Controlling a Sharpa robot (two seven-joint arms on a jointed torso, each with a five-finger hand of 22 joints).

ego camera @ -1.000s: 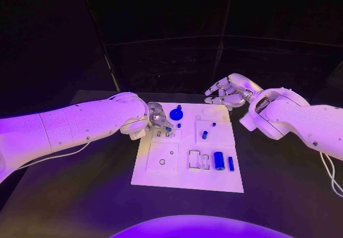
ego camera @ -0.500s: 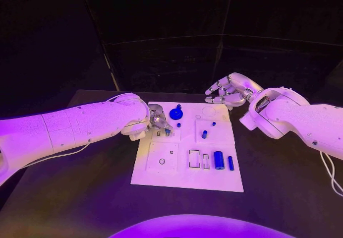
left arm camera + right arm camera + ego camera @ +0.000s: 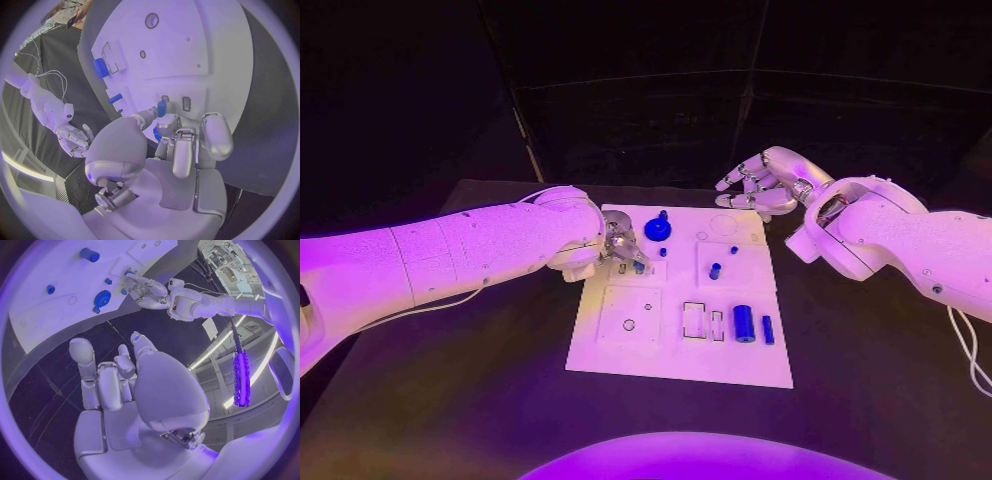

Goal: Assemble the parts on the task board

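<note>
The white task board point(image 3: 678, 352) lies in the middle of the black table. My left hand point(image 3: 620, 246) hangs over the small slots point(image 3: 186, 103) near the board's far left corner. It pinches a small blue part point(image 3: 162, 108) between thumb and a finger, just above those slots. A blue disc with a knob point(image 3: 658, 231) stands right beside this hand. My right hand point(image 3: 764, 186) hovers beyond the board's far right corner, its fingers loosely bent point(image 3: 109, 377) and holding nothing.
Small blue pegs point(image 3: 714, 270) stand in the board's middle. A blue cylinder point(image 3: 743, 323) and a thin blue bar point(image 3: 767, 329) lie on the near right part, next to rectangular recesses point(image 3: 692, 320). Black table surface point(image 3: 459, 400) surrounds the board.
My left hand has edged slightly nearer the slots with the small part in it. The right hand has barely moved.
</note>
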